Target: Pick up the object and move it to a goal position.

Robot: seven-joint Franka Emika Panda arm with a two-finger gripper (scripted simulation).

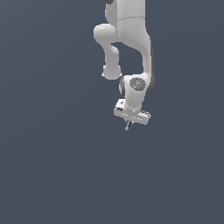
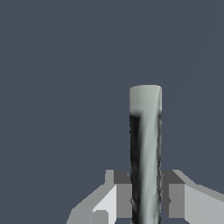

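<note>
The object [image 1: 127, 126] is a tiny thin grey rod sticking out below the white gripper [image 1: 128, 123] near the middle of the exterior view. In the wrist view the object [image 2: 145, 148] is a pale greenish-grey rod with dark streaks, standing straight out between the two fingers [image 2: 122, 199]. The gripper [image 2: 145, 197] is shut on it, a finger pressing on each side. The rod's held end is hidden between the fingers. No goal marker shows in either view.
The white arm [image 1: 131, 39] comes down from the top of the exterior view. Around it there is only a plain dark blue-grey ground [image 1: 52, 166].
</note>
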